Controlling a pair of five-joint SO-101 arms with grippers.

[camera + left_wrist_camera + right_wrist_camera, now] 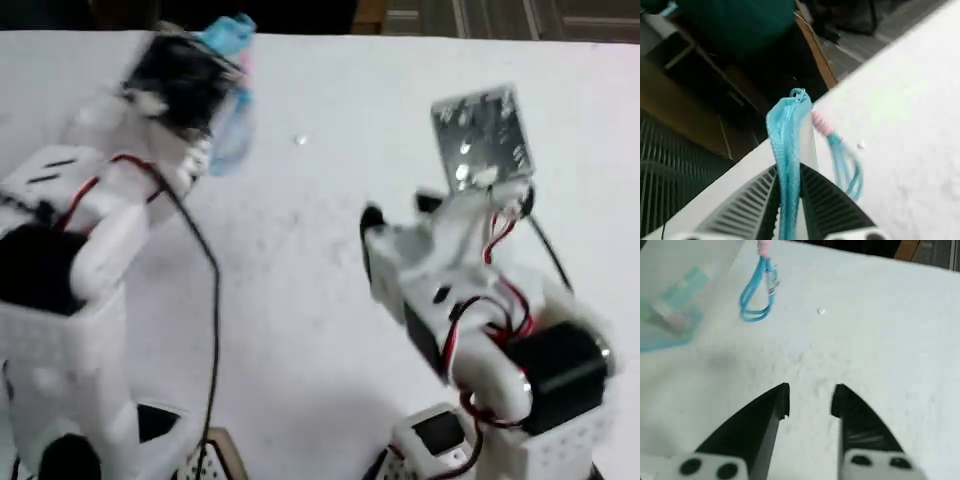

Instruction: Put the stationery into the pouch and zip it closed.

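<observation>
The white counter lies under both hands. The pouch, of clear bluish plastic, is much smaller than the counter. It is gripped by the left hand, which is clenched on its blue zipper edge. The two ribbed fingers press this edge from both sides, and the zipper band rises from between them and passes well beyond the fingertips, up to the small metal slider at its end. Where the hand holds it, the two sides of the zipper lie together. I cannot tell if the lower edge of the pouch touches the counter.

Through the wall of the pouch, blurred green and pink shapes of stationery are seen inside it.

The right hand is released. Its two black fingers stand apart with a clear gap between them, and only bare counter shows in this gap. It holds nothing and touches nothing. The pouch is well apart from it, ahead and off to one side of the fingertips.

A blue cord hangs as a loop from the zipper end of the pouch, just beside the left hand's fingertips and far in front of the right hand. A pink bead sits where the cord joins the pouch.

A tiny pale speck lies on the counter ahead of the right hand, near the cord.
</observation>
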